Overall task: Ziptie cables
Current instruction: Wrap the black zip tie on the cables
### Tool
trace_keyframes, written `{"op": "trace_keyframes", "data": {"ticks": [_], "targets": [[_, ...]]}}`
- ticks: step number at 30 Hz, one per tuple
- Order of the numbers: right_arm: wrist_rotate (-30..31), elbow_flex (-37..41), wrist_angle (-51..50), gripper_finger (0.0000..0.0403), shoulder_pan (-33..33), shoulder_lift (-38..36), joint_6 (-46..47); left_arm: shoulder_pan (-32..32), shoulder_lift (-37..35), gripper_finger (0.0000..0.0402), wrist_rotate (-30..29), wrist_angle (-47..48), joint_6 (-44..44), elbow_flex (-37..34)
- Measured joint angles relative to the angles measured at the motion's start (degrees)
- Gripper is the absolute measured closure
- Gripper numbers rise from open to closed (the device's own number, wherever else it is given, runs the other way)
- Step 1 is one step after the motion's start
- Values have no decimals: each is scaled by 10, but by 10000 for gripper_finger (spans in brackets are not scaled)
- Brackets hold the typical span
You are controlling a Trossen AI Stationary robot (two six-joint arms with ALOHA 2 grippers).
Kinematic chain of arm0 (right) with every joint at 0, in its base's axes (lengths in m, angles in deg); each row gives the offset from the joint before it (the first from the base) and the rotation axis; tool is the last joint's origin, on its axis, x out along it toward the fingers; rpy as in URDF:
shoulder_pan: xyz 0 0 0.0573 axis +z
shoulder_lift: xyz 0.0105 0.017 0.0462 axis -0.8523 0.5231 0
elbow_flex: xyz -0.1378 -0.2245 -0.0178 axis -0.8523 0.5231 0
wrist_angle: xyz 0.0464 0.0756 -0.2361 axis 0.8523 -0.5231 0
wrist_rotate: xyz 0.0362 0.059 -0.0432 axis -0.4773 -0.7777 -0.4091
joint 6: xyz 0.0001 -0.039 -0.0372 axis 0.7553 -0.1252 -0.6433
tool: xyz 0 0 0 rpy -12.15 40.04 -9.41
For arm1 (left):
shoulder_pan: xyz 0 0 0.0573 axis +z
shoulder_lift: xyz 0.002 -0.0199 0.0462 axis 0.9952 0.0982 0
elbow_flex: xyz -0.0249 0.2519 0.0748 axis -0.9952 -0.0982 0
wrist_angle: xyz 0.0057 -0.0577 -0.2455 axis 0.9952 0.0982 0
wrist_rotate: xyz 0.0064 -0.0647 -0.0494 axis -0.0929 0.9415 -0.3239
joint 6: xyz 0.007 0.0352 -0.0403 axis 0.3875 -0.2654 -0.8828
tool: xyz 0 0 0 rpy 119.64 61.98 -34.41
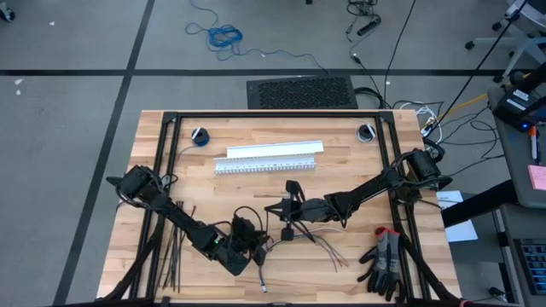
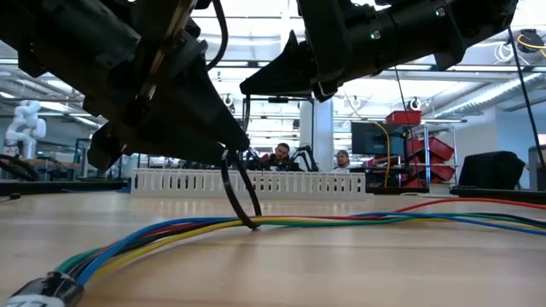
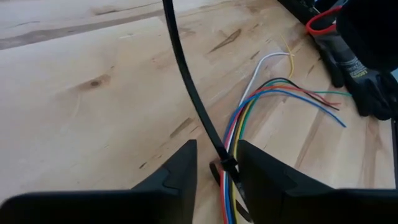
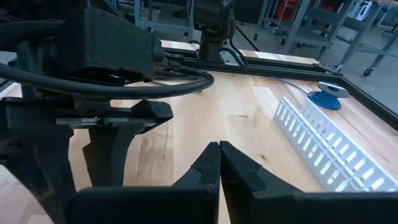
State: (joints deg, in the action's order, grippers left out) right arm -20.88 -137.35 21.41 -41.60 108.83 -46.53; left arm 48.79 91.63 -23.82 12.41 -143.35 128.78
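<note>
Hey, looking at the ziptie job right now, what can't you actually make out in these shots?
- Whether the ziptie loop fully encircles the cables: the left gripper fingers cover part of it in the left wrist view.
- Where the ziptie's tail ends: cut off by the left wrist view's edge.
- The cables' connector end: blurred in the low view.
- The spare zipties: partly under the left arm in the high view.

No text, label, brand, number or sign can be read anywhere.

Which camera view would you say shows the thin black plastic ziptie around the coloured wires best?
The left wrist view: the ziptie crosses the wires between the left hand's fingers. The low view shows its loop; elsewhere it's indistinct.
</note>
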Motion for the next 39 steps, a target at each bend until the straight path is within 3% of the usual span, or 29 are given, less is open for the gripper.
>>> {"op": "trace_keyframes", "data": {"ticks": [8,16,25,39], "targets": [[25,0,0,403,0,0,-10,0,0,387,1,-2,30,0],[27,1,27,403,1,-5,-62,0,0,389,1,-1,49,0],[60,1,30,402,1,-58,-137,-8,-1,390,12,3,66,1],[136,1,-37,402,0,-108,-169,-28,-1,391,18,52,51,1]]}}
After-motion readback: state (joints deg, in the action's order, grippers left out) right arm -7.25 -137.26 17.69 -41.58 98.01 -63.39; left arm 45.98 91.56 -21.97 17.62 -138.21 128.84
